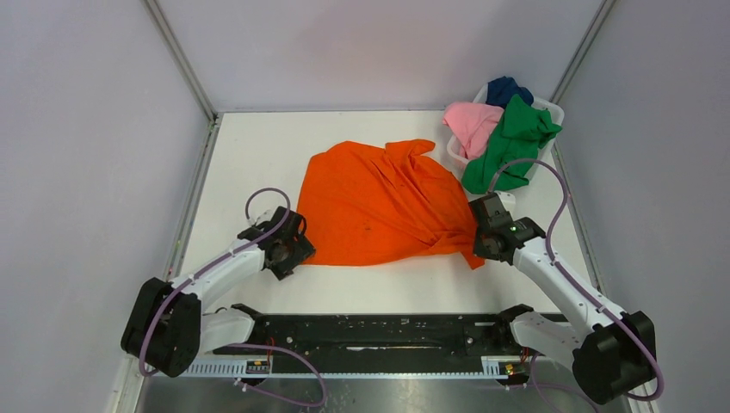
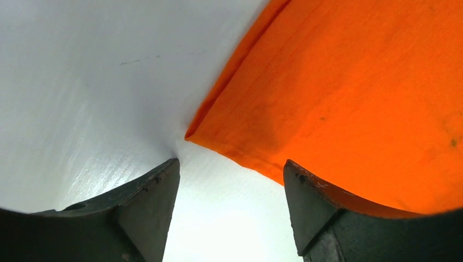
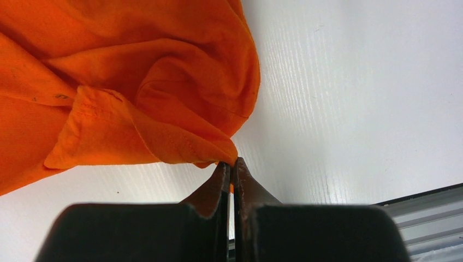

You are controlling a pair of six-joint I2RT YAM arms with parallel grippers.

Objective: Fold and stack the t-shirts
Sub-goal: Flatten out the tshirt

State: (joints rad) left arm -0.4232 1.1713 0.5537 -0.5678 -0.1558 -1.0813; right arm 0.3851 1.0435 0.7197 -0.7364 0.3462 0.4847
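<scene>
The orange t-shirt (image 1: 379, 202) lies spread and rumpled in the middle of the white table. My left gripper (image 1: 291, 247) is open at its near left corner; in the left wrist view that corner (image 2: 338, 93) lies just ahead of my gripper (image 2: 231, 170), with the right finger's tip over the hem and nothing held. My right gripper (image 1: 476, 238) is shut on the shirt's near right corner; the right wrist view shows the jaws (image 3: 231, 166) pinching a bunched fold of orange cloth (image 3: 136, 93). The green t-shirt (image 1: 510, 142), pink t-shirt (image 1: 472, 125) and dark blue t-shirt (image 1: 506, 89) sit in the basket.
A white plastic basket (image 1: 553, 110) stands at the back right corner, the green shirt hanging over its front rim. Grey walls enclose the table on three sides. A black rail (image 1: 379, 331) runs along the near edge between the arm bases.
</scene>
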